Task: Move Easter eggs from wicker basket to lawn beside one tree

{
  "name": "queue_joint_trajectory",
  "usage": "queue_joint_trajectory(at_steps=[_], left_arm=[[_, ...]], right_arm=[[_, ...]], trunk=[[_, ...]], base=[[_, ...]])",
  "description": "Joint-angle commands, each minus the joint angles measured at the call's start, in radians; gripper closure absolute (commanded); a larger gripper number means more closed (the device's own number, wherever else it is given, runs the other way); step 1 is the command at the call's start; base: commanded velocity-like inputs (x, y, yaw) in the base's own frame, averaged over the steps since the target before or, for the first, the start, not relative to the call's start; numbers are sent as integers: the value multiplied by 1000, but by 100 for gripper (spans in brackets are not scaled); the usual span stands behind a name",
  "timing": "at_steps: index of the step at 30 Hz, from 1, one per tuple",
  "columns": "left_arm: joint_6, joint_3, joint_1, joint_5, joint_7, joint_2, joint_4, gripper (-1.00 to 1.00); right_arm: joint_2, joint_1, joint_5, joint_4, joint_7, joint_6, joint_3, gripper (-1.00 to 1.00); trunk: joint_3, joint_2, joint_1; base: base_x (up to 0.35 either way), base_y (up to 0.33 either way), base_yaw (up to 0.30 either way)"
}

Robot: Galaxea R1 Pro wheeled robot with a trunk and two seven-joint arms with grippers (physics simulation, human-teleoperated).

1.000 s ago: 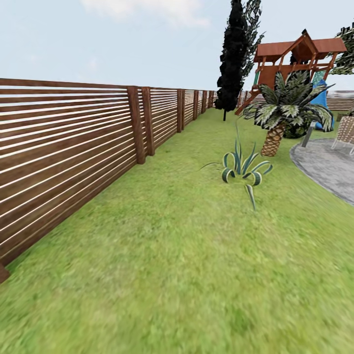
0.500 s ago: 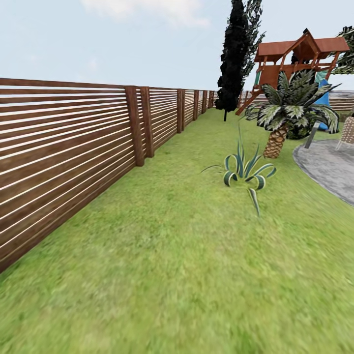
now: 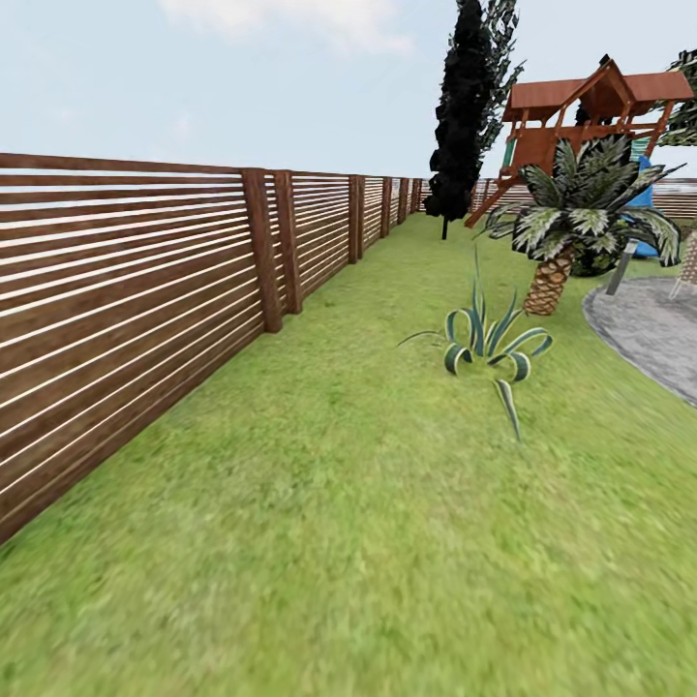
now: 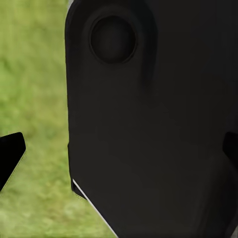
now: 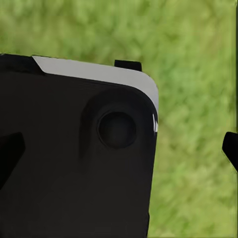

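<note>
Grass underfoot, and plenty of it: the lawn (image 3: 319, 542) spreads wide and mottled across the near ground in the head view, with no basket and no eggs anywhere on it. Down at the wrists, each camera looks past a big black piece of the robot's own body (image 4: 148, 124) onto blurred green turf. The left gripper (image 4: 119, 153) shows dark fingertips (image 4: 11, 148) at opposite edges of its picture, so the jaws stand wide with nothing between them. Same story for the right gripper (image 5: 119, 148), one fingertip (image 5: 230, 146) out at the edge, spread wide and empty.

Moving outward, the brown slatted fence (image 3: 126, 290) runs along the left side and off into the distance. Further out on the grass sits a spiky striped plant (image 3: 484, 339), and just beyond it a short palm (image 3: 571, 218) beside a grey paved patch (image 3: 649, 334). Further back, a tall dark cypress (image 3: 465, 106) rises by the fence line, and a wooden playset (image 3: 590, 102) with a glimpse of blue slide (image 3: 639, 194) stands behind the palm.

So where does the job stand? By my reading, right at the start: both grippers carry nothing, the wicker basket is out of sight, no thick grey trunk is on show either. Finding the basket looks like the step in hand, with all three eggs left to lift and lay by one tree.
</note>
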Motion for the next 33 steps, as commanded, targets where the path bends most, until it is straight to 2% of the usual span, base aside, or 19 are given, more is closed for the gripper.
queue_joint_trajectory(at_steps=[1,33], left_arm=[[0,4,0,2,0,0,0,-100],[0,4,0,1,0,-1,0,-100]], right_arm=[[0,-1,7,-2,0,-3,-2,-100],[-1,-1,14,0,0,-3,2,-100]], trunk=[[-1,0,1],[-1,0,1]], base=[[325,0,0],[325,0,0]])
